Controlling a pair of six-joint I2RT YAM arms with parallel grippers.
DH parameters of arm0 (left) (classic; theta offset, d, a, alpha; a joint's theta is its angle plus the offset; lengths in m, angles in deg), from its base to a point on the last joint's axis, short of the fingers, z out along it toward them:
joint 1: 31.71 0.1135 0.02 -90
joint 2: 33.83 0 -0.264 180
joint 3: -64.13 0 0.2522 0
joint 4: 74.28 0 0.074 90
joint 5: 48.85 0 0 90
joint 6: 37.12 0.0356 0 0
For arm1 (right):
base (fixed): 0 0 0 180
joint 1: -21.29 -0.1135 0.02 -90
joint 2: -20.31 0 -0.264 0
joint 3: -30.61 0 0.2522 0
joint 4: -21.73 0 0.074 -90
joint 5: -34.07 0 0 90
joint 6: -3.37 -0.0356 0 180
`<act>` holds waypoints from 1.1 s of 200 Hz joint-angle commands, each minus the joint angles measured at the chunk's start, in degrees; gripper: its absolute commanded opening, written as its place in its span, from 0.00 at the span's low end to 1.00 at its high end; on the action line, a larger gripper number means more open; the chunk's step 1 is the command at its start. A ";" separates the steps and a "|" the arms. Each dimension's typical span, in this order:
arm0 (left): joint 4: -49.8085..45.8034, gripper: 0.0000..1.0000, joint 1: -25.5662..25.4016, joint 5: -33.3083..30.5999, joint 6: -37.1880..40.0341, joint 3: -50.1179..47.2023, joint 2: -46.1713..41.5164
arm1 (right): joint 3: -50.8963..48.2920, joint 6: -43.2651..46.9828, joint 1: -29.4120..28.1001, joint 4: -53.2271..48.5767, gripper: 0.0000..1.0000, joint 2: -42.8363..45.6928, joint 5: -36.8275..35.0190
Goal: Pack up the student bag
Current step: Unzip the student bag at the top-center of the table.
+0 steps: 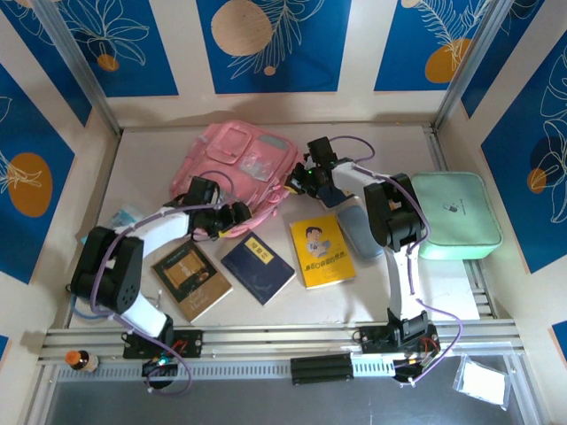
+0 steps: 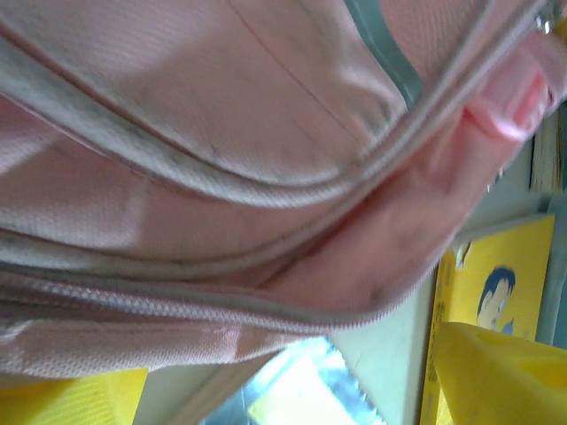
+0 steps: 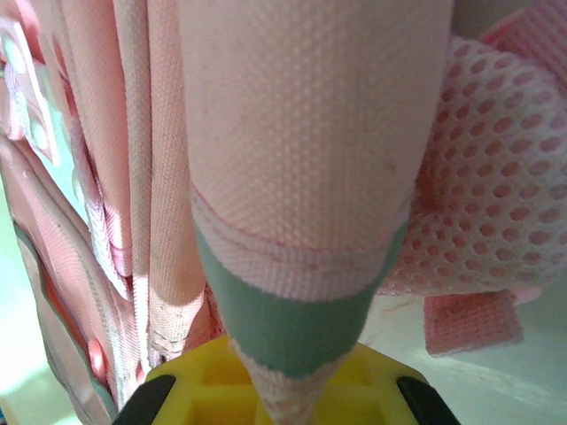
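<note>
The student bag, pink with grey trim, lies at the back middle of the table. My left gripper is at its near edge, open; in the left wrist view the bag's zip seam runs just above the gap between the yellow fingers. At the bag's right side, my right gripper is shut on a pink strap with a green band, which is pinched between the yellow jaws of the gripper. Pink mesh padding shows to the strap's right.
Three books lie in front of the bag: a brown one, a navy one and a yellow one. A blue-grey pouch and a mint-green case sit on the right. A pale blue packet is at the left.
</note>
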 commanded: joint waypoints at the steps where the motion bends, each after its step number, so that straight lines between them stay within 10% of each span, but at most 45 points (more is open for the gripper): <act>1: 7.02 0.83 2.10 -0.80 1.60 5.62 5.13 | -3.01 -0.11 0.51 -0.85 0.02 6.21 0.86; 68: 3.79 0.85 0.74 -11.47 6.26 12.20 4.25 | -6.49 -6.88 -0.26 2.57 0.01 11.69 -1.58; 153: -5.56 0.82 -20.03 -34.17 3.30 6.54 -6.86 | -9.21 -14.45 -1.83 2.53 0.00 16.74 -2.90; 220: 1.73 0.54 -23.46 -29.39 4.03 7.28 -2.16 | -15.91 -19.62 -4.65 5.64 0.00 22.11 -4.07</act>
